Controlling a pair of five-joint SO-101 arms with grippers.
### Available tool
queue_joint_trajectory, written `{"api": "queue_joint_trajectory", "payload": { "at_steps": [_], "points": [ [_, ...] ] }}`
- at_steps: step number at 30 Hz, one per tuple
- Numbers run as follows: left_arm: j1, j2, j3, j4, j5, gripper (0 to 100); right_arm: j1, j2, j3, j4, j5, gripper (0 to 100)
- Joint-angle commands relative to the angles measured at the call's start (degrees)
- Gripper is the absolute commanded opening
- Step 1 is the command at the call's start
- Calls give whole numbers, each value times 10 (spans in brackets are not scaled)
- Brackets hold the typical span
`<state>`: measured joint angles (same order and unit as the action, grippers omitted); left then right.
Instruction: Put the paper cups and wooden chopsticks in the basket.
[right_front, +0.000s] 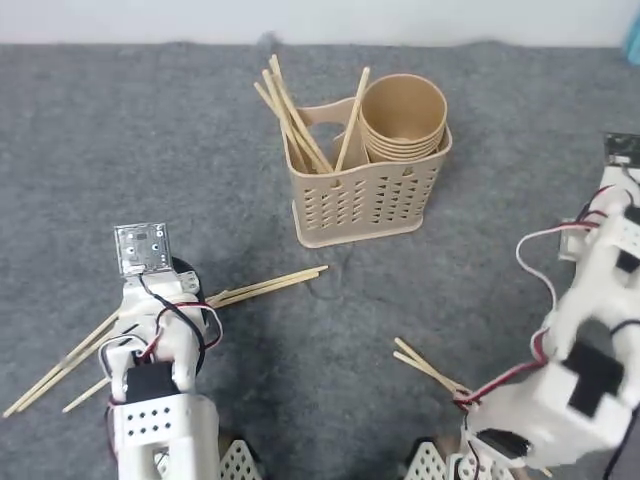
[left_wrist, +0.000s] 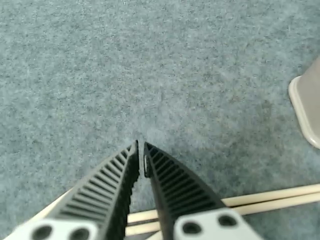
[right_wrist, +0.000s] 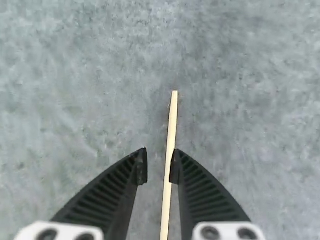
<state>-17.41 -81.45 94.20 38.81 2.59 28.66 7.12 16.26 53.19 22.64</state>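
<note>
A beige slotted basket (right_front: 345, 205) stands at the back centre, holding a stack of paper cups (right_front: 403, 118) and several wooden chopsticks (right_front: 295, 120). More chopsticks lie on the carpet: a pair (right_front: 268, 286) beside the left arm (right_front: 155, 350), several at the far left (right_front: 60, 375), and a pair (right_front: 430, 368) by the right arm (right_front: 570, 390). My left gripper (left_wrist: 141, 146) is shut and empty, hovering over a chopstick pair (left_wrist: 270, 200) that crosses under its fingers. My right gripper (right_wrist: 158, 162) is slightly open low over the carpet, with one chopstick (right_wrist: 171, 130) lying lengthwise in the gap, close to one finger.
Grey carpet covers the whole table. A corner of the basket (left_wrist: 306, 107) shows to one side in the left wrist view. A wall edge runs along the back, behind the basket. Both arm bases sit at the near edge.
</note>
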Motion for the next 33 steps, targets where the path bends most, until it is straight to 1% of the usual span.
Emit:
{"api": "queue_joint_trajectory", "payload": {
  "at_steps": [1, 10, 17, 20, 22, 28, 33],
  "points": [
    [4, -8, -6, -14, -5, 13, 5, 51, -84, -10, -6, 85],
    [4, -8, -6, -15, -5, 13, 17, 210, -220, -10, -5, 87],
    [5, -8, -6, -16, -5, 13, 20, 279, -258, -9, -4, 69],
    [5, -8, -6, -16, -5, 13, 20, 273, -259, 18, -5, 2],
    [5, -8, -6, -16, -5, 13, 20, 255, -265, 58, -6, 17],
    [5, -8, -6, -16, -5, 13, 28, 167, -265, 140, -8, 7],
    [4, -8, -6, -15, -5, 13, 45, 72, -265, 193, -47, 7]
  ]
}}
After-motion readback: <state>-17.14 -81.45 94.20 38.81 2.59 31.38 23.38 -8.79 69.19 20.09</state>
